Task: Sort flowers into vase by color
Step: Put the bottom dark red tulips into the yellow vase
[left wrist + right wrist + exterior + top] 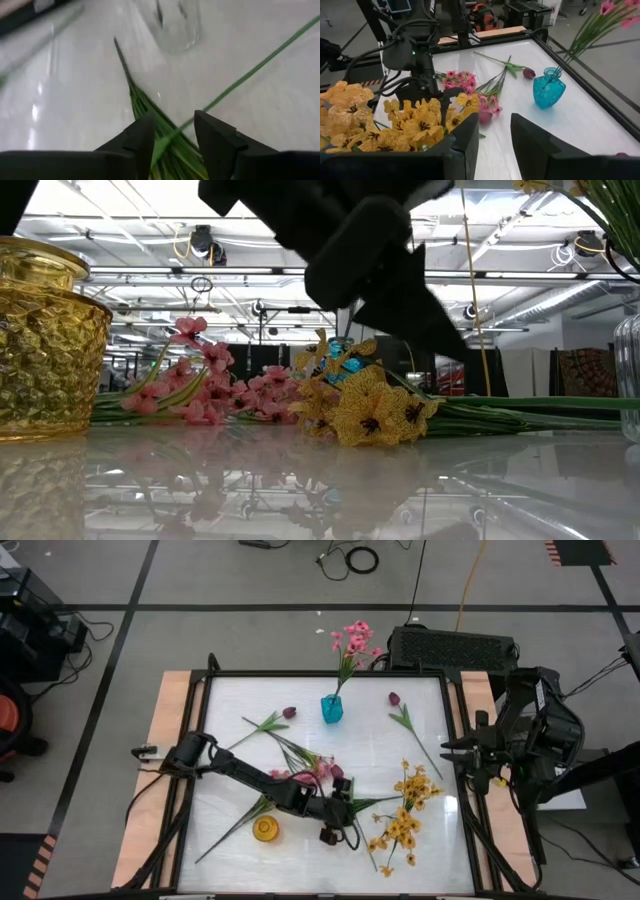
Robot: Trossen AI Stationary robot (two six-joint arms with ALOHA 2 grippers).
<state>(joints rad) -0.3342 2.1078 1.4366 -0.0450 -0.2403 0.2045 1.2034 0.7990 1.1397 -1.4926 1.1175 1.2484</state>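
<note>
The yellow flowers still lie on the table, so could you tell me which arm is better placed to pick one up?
Left. The left gripper already straddles a green stem beside the yellow flowers; the right gripper waits at the table's edge.

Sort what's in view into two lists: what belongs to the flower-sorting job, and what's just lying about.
Part of the job:
- blue vase holding pink flowers
- yellow vase
- loose pink spray
- yellow sprays
- tulip buds
- green stem between the left gripper fingers

Lying about:
- floor cables
- black case

Flower spray (352, 643) in vase (332, 709), others (403, 812) on table (230, 705)
</note>
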